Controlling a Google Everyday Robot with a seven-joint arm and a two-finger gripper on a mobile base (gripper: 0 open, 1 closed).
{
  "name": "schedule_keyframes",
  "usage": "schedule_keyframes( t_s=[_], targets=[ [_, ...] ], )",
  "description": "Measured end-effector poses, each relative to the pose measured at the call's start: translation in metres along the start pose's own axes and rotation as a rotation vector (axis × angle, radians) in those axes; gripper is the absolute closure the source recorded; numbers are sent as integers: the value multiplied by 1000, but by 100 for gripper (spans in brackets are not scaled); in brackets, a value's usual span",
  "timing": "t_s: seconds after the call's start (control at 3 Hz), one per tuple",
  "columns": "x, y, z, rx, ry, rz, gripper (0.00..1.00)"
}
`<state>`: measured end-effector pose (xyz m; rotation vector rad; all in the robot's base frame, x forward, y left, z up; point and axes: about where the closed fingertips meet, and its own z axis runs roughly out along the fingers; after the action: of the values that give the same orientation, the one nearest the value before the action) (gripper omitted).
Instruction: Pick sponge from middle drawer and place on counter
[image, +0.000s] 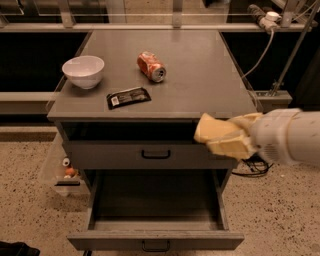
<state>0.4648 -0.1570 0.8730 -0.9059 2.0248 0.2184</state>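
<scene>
Middle drawer (125, 240): nearest thing, pulled well out below the counter's front edge; its dark inside shows nothing in it.
Drawer handle (155, 245): small and black, centred on the pulled-out front.
Upper drawer front (110, 156): closed, just under the counter, with its own black handle; a dark gap lies between it and the counter.
Gripper (222, 139): comes in from the right on a thick white arm (290, 137); it is level with the counter's front edge, near its front right corner, in front of the upper drawer front and above the open drawer.
Claw state: closed on the sponge; its pads are the same pale yellow, so the seam is hard to make out.
Sponge (215, 130): held in the gripper, clear of the drawer, not resting on the counter.
Counter (200, 75): flat grey top.
Black wrapper (128, 97): flat on the counter, near its front edge, left of centre.
White bowl (83, 71): upright on the counter's left side.
Orange can (151, 66): lying on its side near the counter's middle, right of the bowl.
</scene>
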Motion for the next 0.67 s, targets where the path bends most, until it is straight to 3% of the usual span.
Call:
schedule_keyframes(
  t_s=[0.33, 0.67],
  targets=[
    [-33, -30, -46, 59, -17, -40, 100],
    [-36, -34, -46, 65, -11, -62, 100]
  ],
)
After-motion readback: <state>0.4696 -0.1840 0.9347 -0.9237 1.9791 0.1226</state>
